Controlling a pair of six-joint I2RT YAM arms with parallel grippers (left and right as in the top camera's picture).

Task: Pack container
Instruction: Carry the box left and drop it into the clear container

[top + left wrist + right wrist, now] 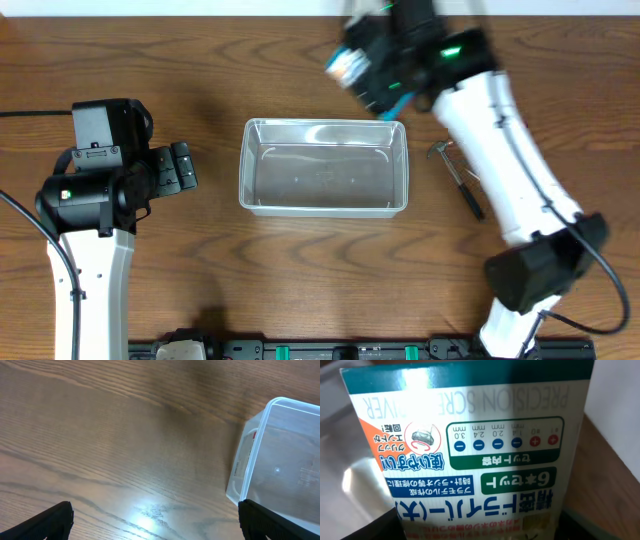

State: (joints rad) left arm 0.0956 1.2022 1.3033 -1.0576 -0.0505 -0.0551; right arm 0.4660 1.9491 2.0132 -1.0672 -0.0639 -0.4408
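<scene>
So the clear container (323, 178) sits in the middle of the bench (200, 60), long side across, and there's nothing in it yet, so packing hasn't really got going as far as I can tell. The right fingers (605, 530) are clamped on a blue-and-white screwdriver box (470, 445). In the wrist view the printed face fills nearly everything, with the dark fingers poking in at the bottom corners. From overhead that box (343, 65) hangs just past the container's far rim, toward its right corner, up off the bench. It's blurry there, so I can't say exactly how high. My guess is it's held there because it's the first thing going in, and it needs to come over the rim before it drops. A hammer (459, 180) lies just beside the container's right end, apart from it, probably next in line. The left fingers (50, 522) are spread wide with nothing between them, off to the container's left end and aimed at it. That looks to me like they're keeping out of the way, or ready to steady the wall if the container slides.
</scene>
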